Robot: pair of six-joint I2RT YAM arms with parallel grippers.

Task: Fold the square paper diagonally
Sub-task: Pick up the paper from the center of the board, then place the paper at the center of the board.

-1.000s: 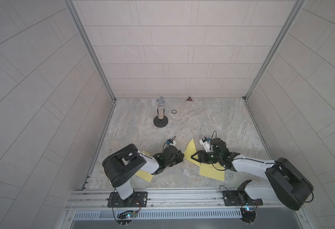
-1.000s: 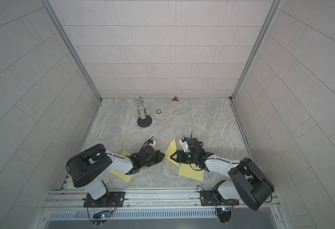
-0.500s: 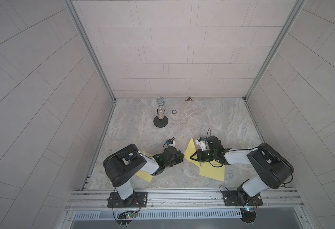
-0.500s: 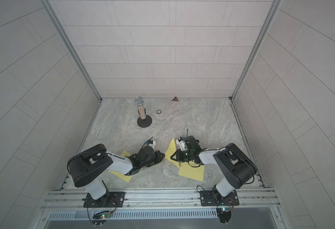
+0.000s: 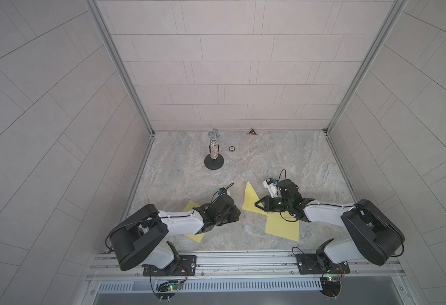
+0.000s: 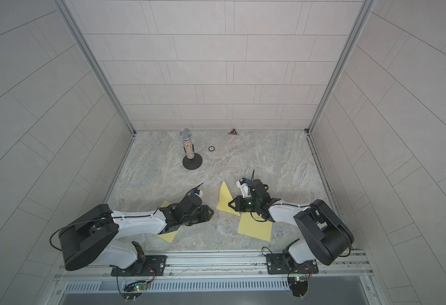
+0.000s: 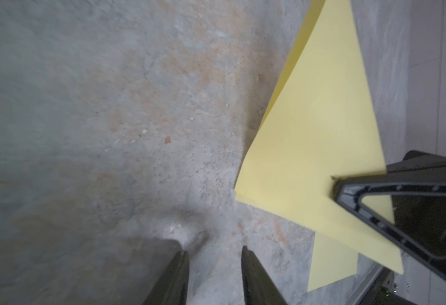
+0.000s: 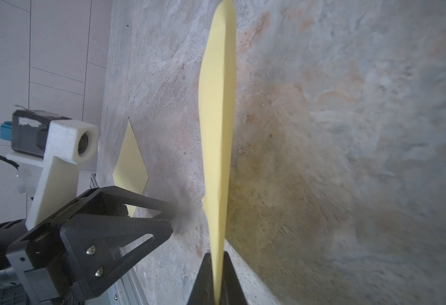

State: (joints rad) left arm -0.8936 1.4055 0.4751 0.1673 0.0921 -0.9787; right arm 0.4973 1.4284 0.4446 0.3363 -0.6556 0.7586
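Handing the fold over to your right side

Lower centre in a top view, your left gripper [image 5: 237, 212] has just opened, jaws apart with nothing between them. Right of it the yellow paper [image 5: 250, 198] sits doubled into a triangle. Your right gripper [image 5: 256, 205] has just clamped shut on its near edge. The fold looks made, so pressing the crease flat likely remains.
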